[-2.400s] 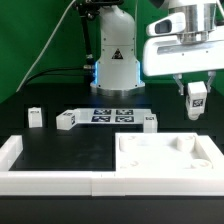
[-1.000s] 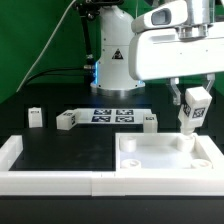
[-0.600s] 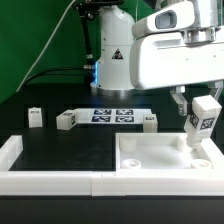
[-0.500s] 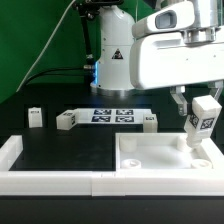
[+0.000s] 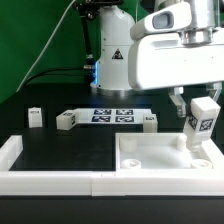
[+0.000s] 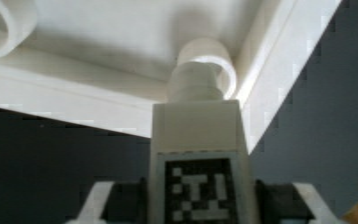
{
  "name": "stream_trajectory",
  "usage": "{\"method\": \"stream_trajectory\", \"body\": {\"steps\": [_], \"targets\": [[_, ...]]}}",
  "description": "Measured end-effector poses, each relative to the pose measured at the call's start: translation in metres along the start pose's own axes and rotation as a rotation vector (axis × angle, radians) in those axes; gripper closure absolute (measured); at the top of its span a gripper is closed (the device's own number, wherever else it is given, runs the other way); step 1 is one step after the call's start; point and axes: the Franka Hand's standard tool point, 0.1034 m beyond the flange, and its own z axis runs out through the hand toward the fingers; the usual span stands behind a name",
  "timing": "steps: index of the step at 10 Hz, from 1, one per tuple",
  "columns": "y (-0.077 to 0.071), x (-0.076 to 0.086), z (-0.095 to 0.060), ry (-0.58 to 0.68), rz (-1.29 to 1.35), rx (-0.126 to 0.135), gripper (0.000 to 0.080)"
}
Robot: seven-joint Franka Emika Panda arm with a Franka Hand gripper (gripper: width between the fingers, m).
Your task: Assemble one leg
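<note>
My gripper [image 5: 201, 108] is shut on the leg [image 5: 199, 122], a small white post with a black-and-white tag. It holds the leg tilted over the near right corner of the large white square plate [image 5: 160, 158] on the exterior view's right. The leg's lower end is at or just above a round socket there. In the wrist view the leg [image 6: 201, 140] runs out from between the fingers [image 6: 105, 200], tag toward the camera. Its far end points at a round raised socket [image 6: 206, 62] in the plate's corner.
Three more small white legs stand on the black table [image 5: 35, 117] [image 5: 66, 121] [image 5: 150, 122]. The marker board [image 5: 112, 114] lies behind them before the robot base. A long white frame [image 5: 50, 181] borders the front; the plate sits inside its right end.
My gripper has carried the leg toward the exterior camera, onto the plate's near right corner. Over the last half second it has barely moved.
</note>
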Motion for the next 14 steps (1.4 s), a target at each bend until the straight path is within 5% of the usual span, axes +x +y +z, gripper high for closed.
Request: {"method": "stream_trajectory", "body": {"steps": [8,14], "targets": [[-0.010,-0.003,0.010,0.154,-0.014,-0.033,0.0509],[-0.013,-0.007,0.015,0.145,-0.017,-0.030,0.0509]]}}
